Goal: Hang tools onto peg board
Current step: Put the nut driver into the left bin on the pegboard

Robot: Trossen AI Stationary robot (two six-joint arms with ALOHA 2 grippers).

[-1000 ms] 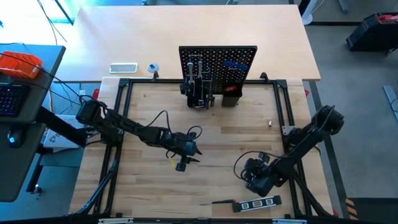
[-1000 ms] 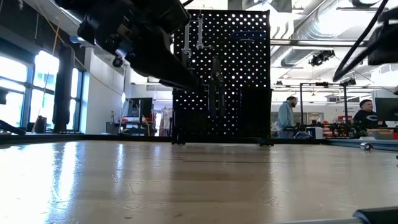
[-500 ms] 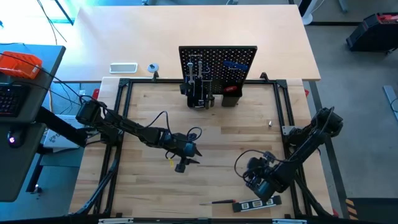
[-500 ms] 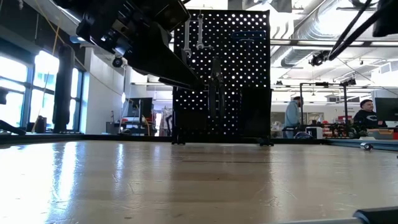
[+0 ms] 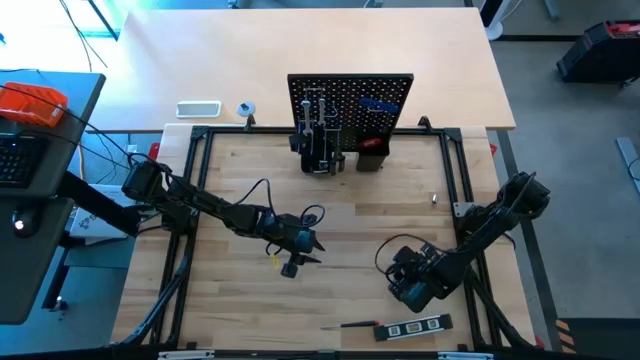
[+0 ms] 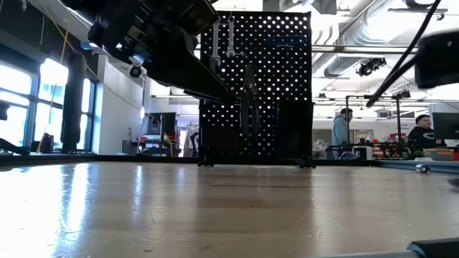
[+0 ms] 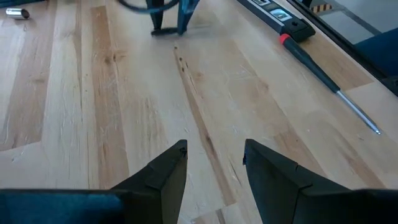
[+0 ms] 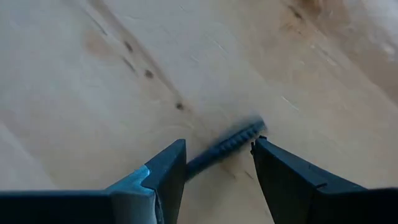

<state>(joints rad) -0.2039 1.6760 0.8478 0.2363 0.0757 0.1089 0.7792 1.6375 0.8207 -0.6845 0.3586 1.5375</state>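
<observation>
- The peg board [image 5: 350, 108] stands upright at the far edge of the worktop [image 5: 350, 215], with several tools [image 5: 318, 125] already on it: silver ones and a black one on its left half, a blue-handled one [image 5: 378, 103] upper right.
- Black holder boxes [image 5: 371, 157] sit at the board's base.
- The left gripper [image 5: 297, 262] hovers over the middle of the worktop, jaws apart with nothing between them; bare wood shows in the gap in the left wrist view.
- The right gripper [image 5: 408, 291] is low over the near right part of the worktop, jaws open and holding nothing.
- In the right wrist view a small dark screw-like piece [image 8: 227, 149] lies on the wood between the fingers [image 8: 163, 171].
- A black marked level [image 5: 414, 326] lies near the front edge, just in front of the right gripper, with a small screwdriver [image 5: 355, 325] to its left.
</observation>
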